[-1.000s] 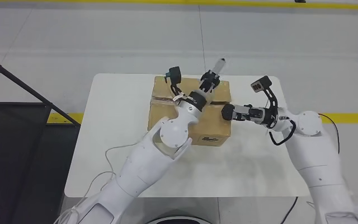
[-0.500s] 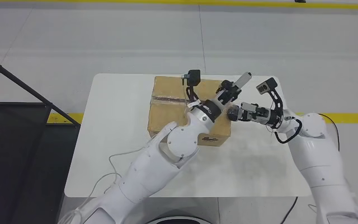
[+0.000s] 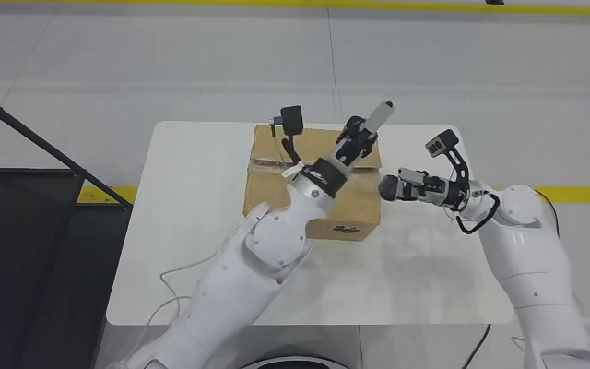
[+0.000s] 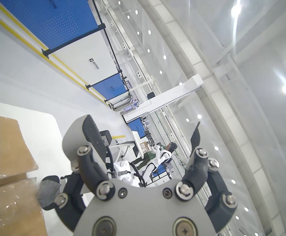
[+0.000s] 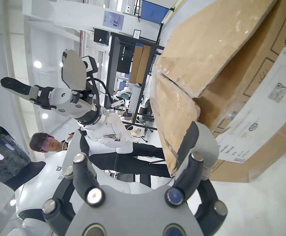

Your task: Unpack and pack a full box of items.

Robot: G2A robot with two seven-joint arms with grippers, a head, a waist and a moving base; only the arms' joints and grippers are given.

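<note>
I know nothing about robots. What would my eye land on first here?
Probably the brown cardboard box in the middle of the white table. Next, the left tool, open, raised above the box's far right corner on an arm stretched across the box. The right tool, also open, sits by the box's right side.

The place is a large robotics lab in a factory-like hall. A high white ceiling (image 4: 223, 55) carries rows of round lights (image 4: 165, 57). Blue panels (image 4: 67, 20) on black frames divide the pale grey floor (image 3: 184, 65), which is marked with yellow lines (image 3: 111, 195). Another white robot (image 4: 164, 156) sits among desks far off, and a black rack (image 5: 110, 62) holds cardboard boxes (image 5: 138, 62).
</note>
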